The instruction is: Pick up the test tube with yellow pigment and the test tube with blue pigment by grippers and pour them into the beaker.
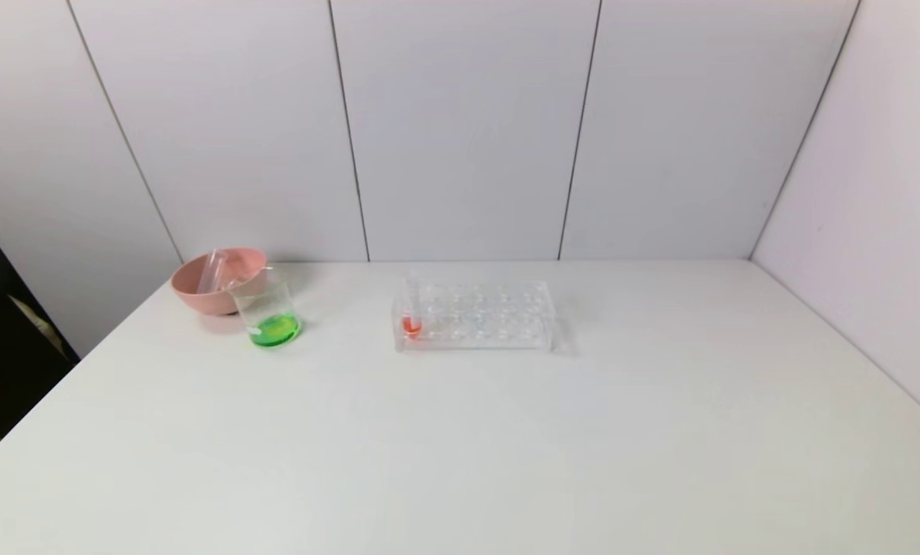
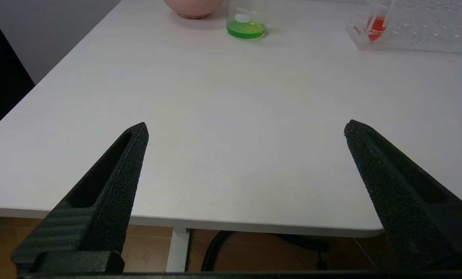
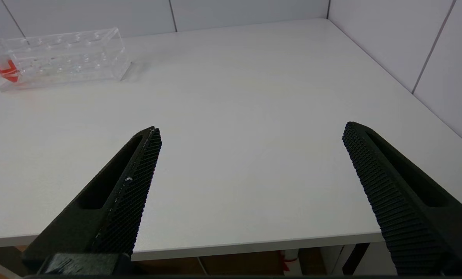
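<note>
Pink bowl (image 1: 201, 289) far left with emptied tubes (image 1: 214, 271); beaker (image 1: 268, 312) beside, green inside. Rack (image 1: 475, 314) centre, red tube (image 1: 411, 308) only. Left gripper (image 2: 246, 130), right gripper (image 3: 252, 131) spread, bench-edge. Glass: light, slippery, fragile; grasp mid-wall.

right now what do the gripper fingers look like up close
Both are matte black pairs of long fingers tapering to points, each with a slot along its outer side. The left gripper has grainy inner faces; the right gripper has finely ribbed ones. No cables or markings show.
</note>
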Robot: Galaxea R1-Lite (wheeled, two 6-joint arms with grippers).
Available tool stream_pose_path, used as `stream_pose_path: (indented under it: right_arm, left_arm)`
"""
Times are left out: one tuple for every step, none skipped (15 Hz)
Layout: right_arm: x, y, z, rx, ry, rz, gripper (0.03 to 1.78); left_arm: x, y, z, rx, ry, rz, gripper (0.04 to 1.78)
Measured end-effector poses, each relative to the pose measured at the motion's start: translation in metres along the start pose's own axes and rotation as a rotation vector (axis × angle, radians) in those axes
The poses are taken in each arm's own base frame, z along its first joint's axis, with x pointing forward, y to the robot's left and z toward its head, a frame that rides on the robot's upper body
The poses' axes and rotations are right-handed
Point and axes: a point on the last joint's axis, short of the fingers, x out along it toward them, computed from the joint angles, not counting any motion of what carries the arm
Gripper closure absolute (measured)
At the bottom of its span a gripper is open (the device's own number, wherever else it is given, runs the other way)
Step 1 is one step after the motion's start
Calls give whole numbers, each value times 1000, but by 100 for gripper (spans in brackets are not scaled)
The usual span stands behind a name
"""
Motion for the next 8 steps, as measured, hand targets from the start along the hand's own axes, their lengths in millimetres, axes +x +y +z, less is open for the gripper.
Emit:
stream_pose_path:
  right_arm:
    - [0, 0, 0, 1, 0, 0, 10]
    - [0, 0, 0, 1, 0, 0, 10]
    - [0, 0, 0, 2, 0, 0, 10]
    - [0, 0, 0, 2, 0, 0, 10]
    - [0, 0, 0, 2, 0, 0, 10]
    - [0, 0, 0, 2, 0, 0, 10]
    - [0, 0, 0, 2, 0, 0, 10]
    - [0, 0, 0, 2, 0, 0, 10]
  left_arm:
    - [0, 0, 0, 0, 0, 0, 6]
    - [0, 0, 0, 0, 0, 0, 6]
    - [0, 0, 0, 0, 0, 0, 6]
    - [0, 0, 0, 0, 0, 0, 6]
    - [0, 0, 0, 0, 0, 0, 6]
    - [0, 0, 0, 0, 0, 0, 6]
    - [0, 0, 0, 0, 0, 0, 6]
    - [0, 0, 0, 1, 0, 0, 6]
